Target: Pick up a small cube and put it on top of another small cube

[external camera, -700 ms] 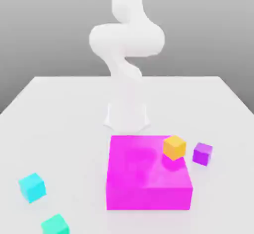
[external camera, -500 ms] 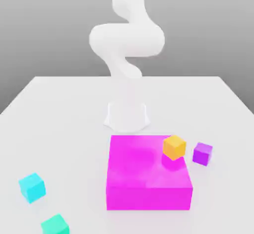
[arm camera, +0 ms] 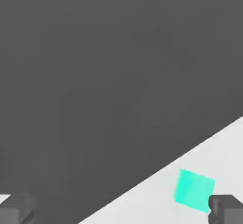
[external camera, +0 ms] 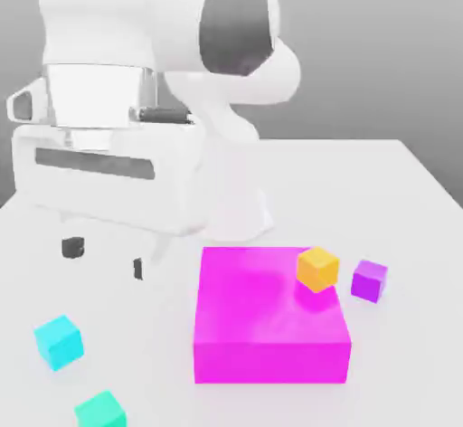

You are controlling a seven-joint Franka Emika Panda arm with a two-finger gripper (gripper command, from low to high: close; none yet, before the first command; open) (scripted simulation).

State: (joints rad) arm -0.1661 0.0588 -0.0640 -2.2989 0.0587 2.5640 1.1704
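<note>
- While its two dark fingertips (external camera: pixel 73 247) stand wide apart with nothing between them, the white two-finger gripper (external camera: pixel 106 258) hangs above the white table (external camera: pixel 398 199), on the exterior view's left and close to the camera.
- In the hand view the same dark fingertips (arm camera: pixel 227 210) sit at opposite edges, and the small plain mint-green cube (arm camera: pixel 193 190) lies on the table near one of them, not touching it.
- That mint-green cube (external camera: pixel 100 410) is a flat-coloured, unmarked block with crisp edges; in the exterior view it rests on the table at the near edge, below the gripper, and is partly cut off by the frame.
- A lighter cyan-blue cube (external camera: pixel 59 341) of similar size stands near it, further from the camera.
- A large flat magenta block (external camera: pixel 262 335) lies on the table towards the exterior view's right.
- The small plain orange-yellow cube (external camera: pixel 317 268) sits on that block's top at its far right corner.
- A small purple cube (external camera: pixel 369 280) rests on the table just beside the block, to the right.
</note>
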